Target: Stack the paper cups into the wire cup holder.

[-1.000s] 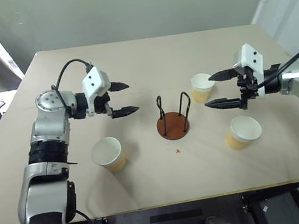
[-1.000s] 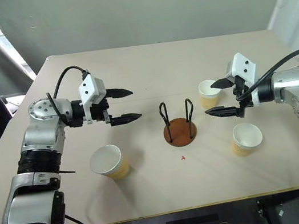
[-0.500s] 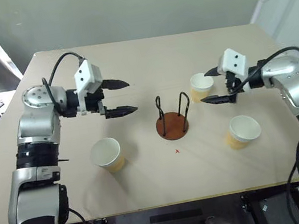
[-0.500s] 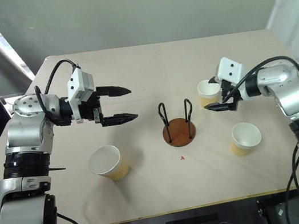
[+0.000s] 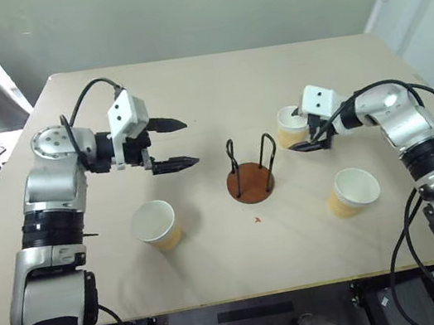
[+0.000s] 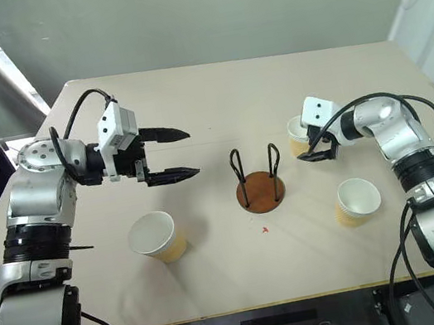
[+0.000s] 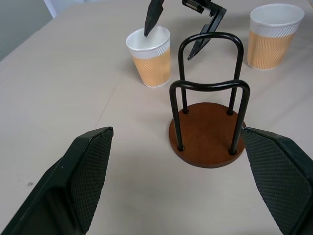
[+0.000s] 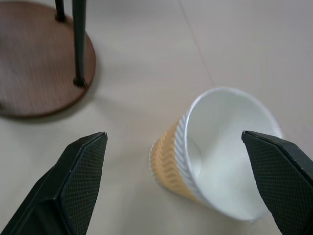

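— Reading my right gripper: fingers apart, straddling just one side of the tan-walled, white-rimmed paper cup without clamping it.

— And the left?

— My left gripper gapes wide, empty, facing the reddish-brown disc holder with black wire loops, well apart.
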### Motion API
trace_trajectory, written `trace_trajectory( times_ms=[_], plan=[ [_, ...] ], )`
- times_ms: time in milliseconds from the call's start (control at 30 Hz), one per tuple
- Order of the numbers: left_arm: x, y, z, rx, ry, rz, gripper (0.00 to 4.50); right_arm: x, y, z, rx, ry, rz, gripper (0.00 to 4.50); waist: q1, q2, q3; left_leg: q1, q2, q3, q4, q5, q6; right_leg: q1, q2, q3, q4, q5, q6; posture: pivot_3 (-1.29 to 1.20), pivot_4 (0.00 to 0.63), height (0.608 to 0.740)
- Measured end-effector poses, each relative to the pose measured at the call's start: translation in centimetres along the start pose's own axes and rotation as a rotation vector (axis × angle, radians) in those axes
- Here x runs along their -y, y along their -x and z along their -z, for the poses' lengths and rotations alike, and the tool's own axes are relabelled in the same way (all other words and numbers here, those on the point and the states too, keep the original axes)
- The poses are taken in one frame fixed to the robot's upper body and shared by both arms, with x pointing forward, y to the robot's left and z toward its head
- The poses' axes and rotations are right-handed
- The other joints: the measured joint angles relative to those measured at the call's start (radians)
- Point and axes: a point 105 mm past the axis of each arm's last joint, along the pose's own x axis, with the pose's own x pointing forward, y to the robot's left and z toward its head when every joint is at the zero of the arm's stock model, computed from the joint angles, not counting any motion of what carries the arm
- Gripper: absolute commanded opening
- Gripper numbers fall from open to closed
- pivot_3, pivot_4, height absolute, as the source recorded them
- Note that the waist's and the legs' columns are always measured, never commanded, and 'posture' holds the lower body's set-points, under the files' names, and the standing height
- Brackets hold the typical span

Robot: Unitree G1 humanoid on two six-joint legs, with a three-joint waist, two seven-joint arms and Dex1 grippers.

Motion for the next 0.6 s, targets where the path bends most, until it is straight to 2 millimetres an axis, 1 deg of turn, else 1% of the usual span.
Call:
trace_trajectory(
  times_ms=[33, 133, 333, 367, 467, 600],
  plan=[
    [0.0, 0.0, 0.0, 0.000, 0.000, 0.000, 4.50, 0.0, -0.1, 0.2, -0.009, 0.000, 0.000, 3.59, 0.000, 0.000, 0.000, 0.000, 0.000, 0.000, 0.000, 0.000, 0.000, 0.000, 0.000, 0.000, 0.000, 0.000, 0.000, 0.00, 0.150, 0.740],
    [0.0, 0.0, 0.0, -0.001, -0.002, -0.001, 4.50, 0.2, -0.2, 0.7, -0.029, 0.008, 0.003, 2.45, 0.001, 0.000, 0.000, 0.000, 0.000, 0.000, 0.000, 0.000, 0.000, 0.000, 0.000, 0.000, 0.000, 0.000, 0.000, 0.00, 0.150, 0.740],
    [0.0, 0.0, 0.1, -0.009, -0.009, -0.002, 4.50, 0.0, -0.2, 0.3, -0.019, 0.004, -0.025, 0.21, 0.001, 0.000, 0.000, 0.000, 0.000, 0.001, -0.001, 0.000, 0.000, 0.000, 0.000, 0.000, 0.000, 0.000, 0.000, 0.00, 0.150, 0.740],
    [0.0, 0.0, 0.1, -0.010, -0.009, -0.002, 4.50, -0.1, -0.1, 0.2, -0.016, -0.002, -0.031, 0.06, 0.001, 0.000, 0.000, 0.000, 0.000, 0.001, 0.000, 0.000, 0.000, 0.000, 0.000, 0.000, 0.000, 0.000, 0.000, 0.00, 0.150, 0.740],
    [0.0, 0.0, 0.2, -0.014, -0.008, -0.001, 4.50, -0.2, 0.3, -0.6, 0.019, -0.028, -0.056, 0.06, 0.001, 0.000, 0.000, -0.001, 0.000, 0.001, -0.001, 0.000, 0.000, 0.000, 0.000, 0.000, 0.000, 0.000, -0.001, 0.00, 0.150, 0.740],
    [0.1, 0.1, 0.3, -0.018, -0.009, 0.002, 4.50, -0.7, 1.7, -2.1, 0.087, -0.069, -0.092, 0.06, 0.002, 0.000, 0.000, -0.002, 0.000, 0.001, 0.000, 0.000, 0.000, 0.000, 0.000, 0.000, 0.000, 0.000, -0.001, 0.00, 0.150, 0.740]
  ],
)
